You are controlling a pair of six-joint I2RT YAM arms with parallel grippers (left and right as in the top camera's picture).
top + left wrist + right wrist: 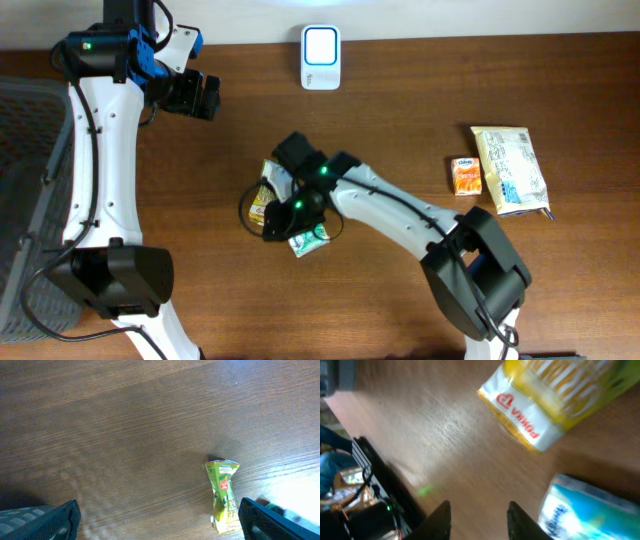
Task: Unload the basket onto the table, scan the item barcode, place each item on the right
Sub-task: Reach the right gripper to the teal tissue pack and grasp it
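A white scanner (320,57) stands at the table's far edge. Two packets lie mid-table: a yellow-green one (261,199) (223,494) (555,395) and a blue-and-white one (308,239) (585,510). My right gripper (274,226) (477,522) hovers low between them, open, with only bare wood between its fingers (439,519). The yellow packet is ahead of it and the blue one lies just off its right finger. My left gripper (197,96) (160,520) hangs wide open over bare table at the far left, empty, with the yellow-green packet beside its right finger (272,520).
A small orange carton (465,176) and a white-and-yellow bag (512,169) lie at the right. A grey basket (25,200) sits off the left edge. The right arm's links (400,215) stretch from the near right toward the middle.
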